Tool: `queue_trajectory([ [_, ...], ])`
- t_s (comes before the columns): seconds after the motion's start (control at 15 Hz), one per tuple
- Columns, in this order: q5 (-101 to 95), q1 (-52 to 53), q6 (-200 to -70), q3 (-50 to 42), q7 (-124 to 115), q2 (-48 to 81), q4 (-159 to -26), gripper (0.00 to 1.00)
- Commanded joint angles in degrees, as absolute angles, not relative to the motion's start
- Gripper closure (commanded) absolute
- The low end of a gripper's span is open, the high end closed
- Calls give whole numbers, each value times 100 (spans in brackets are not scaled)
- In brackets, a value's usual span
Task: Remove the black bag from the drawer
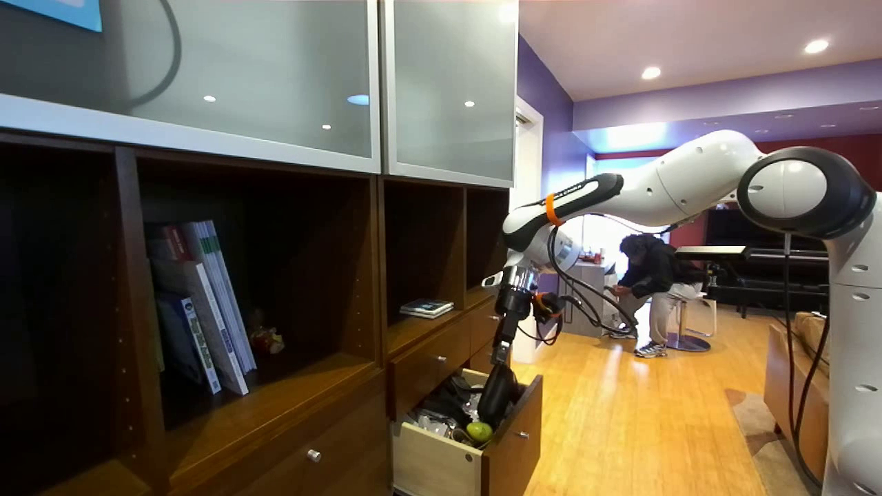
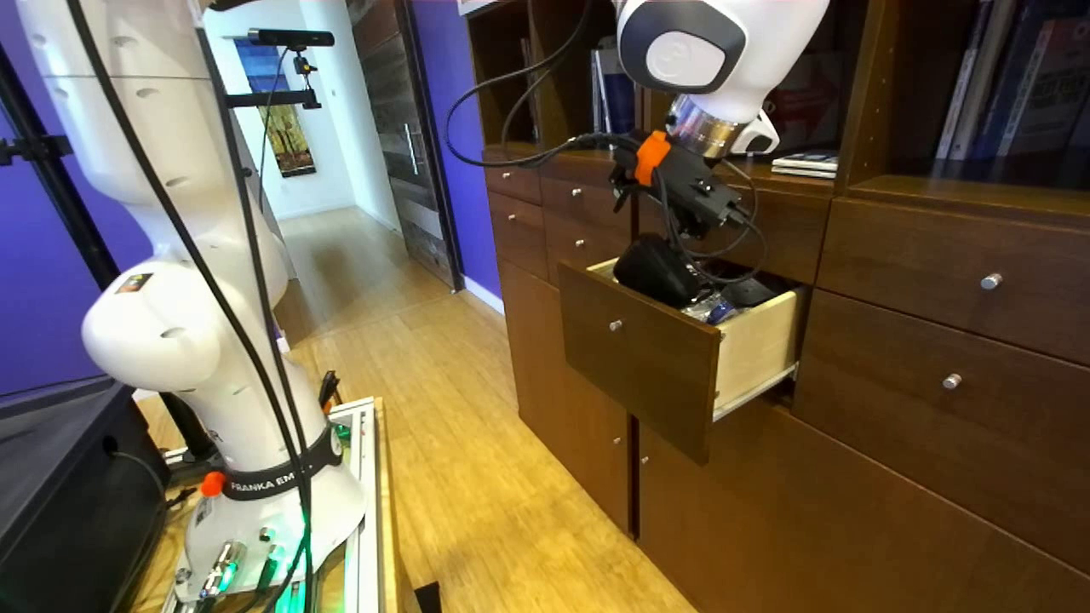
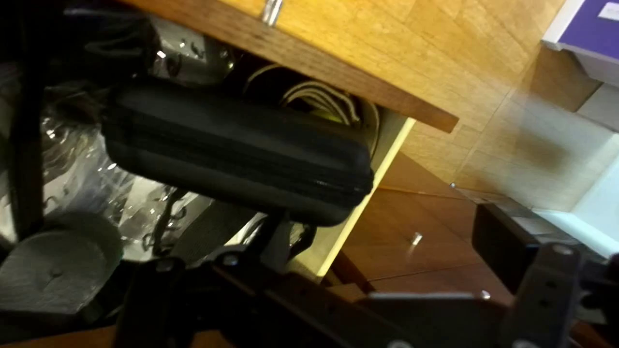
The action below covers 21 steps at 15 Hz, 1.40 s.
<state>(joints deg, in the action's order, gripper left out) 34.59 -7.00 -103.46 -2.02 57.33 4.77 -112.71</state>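
Observation:
The black bag [image 3: 237, 150] is a rounded, zipped black pouch. It leans tilted in the open drawer [image 3: 387, 181], with its top above the drawer front. It shows in both exterior views [image 1: 497, 398] [image 2: 654, 271]. The drawer has a dark-brown front [image 2: 639, 362] and pale wooden sides [image 1: 437, 458]. My gripper [image 3: 389, 244] is open, with its fingers wide apart and nothing seen between them. In the wrist view the bag lies beyond the left finger; I cannot tell if they touch. In both exterior views the gripper [image 1: 504, 348] [image 2: 719, 223] is just above the bag.
Clear plastic packets [image 3: 145, 217], a grey round item [image 3: 58, 270] and rolled material [image 3: 319, 99] share the drawer. A yellow-green ball [image 1: 479, 432] lies by the bag. A closed drawer front [image 1: 431, 365] and a shelf with booklets [image 1: 427, 308] are above. A cable loops around the gripper.

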Motion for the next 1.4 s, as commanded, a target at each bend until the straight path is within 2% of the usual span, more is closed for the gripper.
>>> queue_trajectory([
  [0.0, 3453, -575, -11147, -213, 5703, 138, -11606, 0],
  [0.33, 3294, -482, -11741, -201, 5739, 176, -11711, 0],
  [0.67, 2919, -416, -12294, -210, 4814, 76, -11921, 0],
  [1.2, 1290, -304, -12442, -152, 5575, -506, -12400, 0],
  [1.27, 1659, -358, -12191, -238, 5467, -55, -11945, 0],
  [1.33, 1523, -315, -12228, -234, 5486, -153, -12032, 0],
])
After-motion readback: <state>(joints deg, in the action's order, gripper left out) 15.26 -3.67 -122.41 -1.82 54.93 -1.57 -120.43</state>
